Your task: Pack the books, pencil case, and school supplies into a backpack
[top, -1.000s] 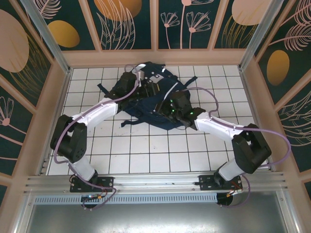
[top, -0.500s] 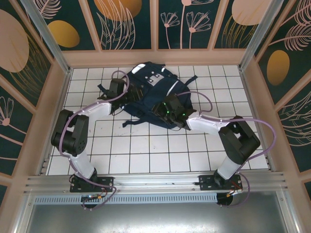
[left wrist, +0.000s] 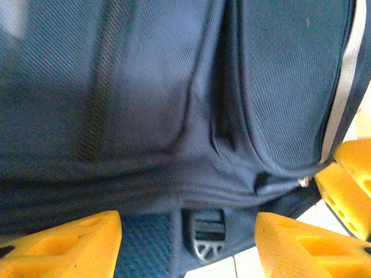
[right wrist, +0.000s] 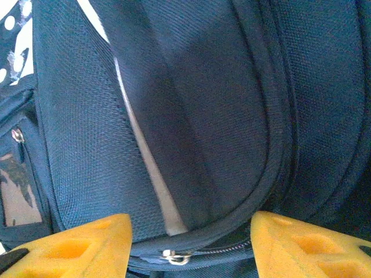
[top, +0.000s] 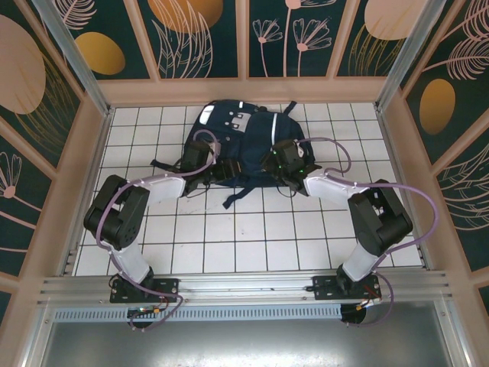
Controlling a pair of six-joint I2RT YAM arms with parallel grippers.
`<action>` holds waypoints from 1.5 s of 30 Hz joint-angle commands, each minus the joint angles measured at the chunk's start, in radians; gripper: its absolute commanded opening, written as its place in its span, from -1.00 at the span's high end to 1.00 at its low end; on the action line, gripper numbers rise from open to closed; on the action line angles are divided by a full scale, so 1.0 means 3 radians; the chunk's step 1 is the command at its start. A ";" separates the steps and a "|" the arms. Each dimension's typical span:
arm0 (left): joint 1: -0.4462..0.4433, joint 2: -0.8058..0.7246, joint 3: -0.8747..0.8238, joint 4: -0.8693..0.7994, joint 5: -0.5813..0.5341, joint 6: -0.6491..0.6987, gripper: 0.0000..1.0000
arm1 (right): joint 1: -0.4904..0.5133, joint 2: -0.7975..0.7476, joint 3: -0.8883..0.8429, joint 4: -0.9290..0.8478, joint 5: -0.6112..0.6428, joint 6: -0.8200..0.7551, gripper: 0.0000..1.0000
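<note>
The large navy-blue fabric backpack (top: 246, 138) with white reflective stripes and grey front patches lies flat at the far middle of the white tiled table (top: 229, 237). A dark strap (top: 238, 196) trails from its near edge onto the tiles. Both arms reach to that near edge: the left arm (top: 164, 183) meets it toward the left corner, the right arm (top: 328, 183) toward the right corner. In the left wrist view the yellow left fingers (left wrist: 64, 243) stand wide apart, with wrinkled navy cloth and a black plastic buckle (left wrist: 204, 233) between them and nothing pinched. In the right wrist view the yellow right fingers (right wrist: 307, 243) are likewise spread wide. A curved zip seam and its small metal zip pull (right wrist: 171, 255) lie between them, and a white stripe (right wrist: 148, 162) runs up the cloth beyond. Dark teal wall panels (top: 206, 38) painted with pale flowers and orange ovals stand around the table.
</note>
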 commanded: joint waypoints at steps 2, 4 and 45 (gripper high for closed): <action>-0.0015 -0.0009 -0.0073 0.0137 0.0125 -0.0266 -0.23 | 0.0101 -0.0182 0.0045 -0.0328 0.0202 -0.0121 -0.12; -0.0023 0.0018 -0.0035 0.0149 0.0158 -0.0290 -0.22 | 0.0157 -0.0226 0.0025 -0.0381 0.0254 -0.0157 -0.09; 0.0179 0.0153 0.0063 0.0028 -0.0022 -0.0246 -0.23 | 0.0494 0.0942 0.1184 -0.1996 0.1202 -0.1146 0.05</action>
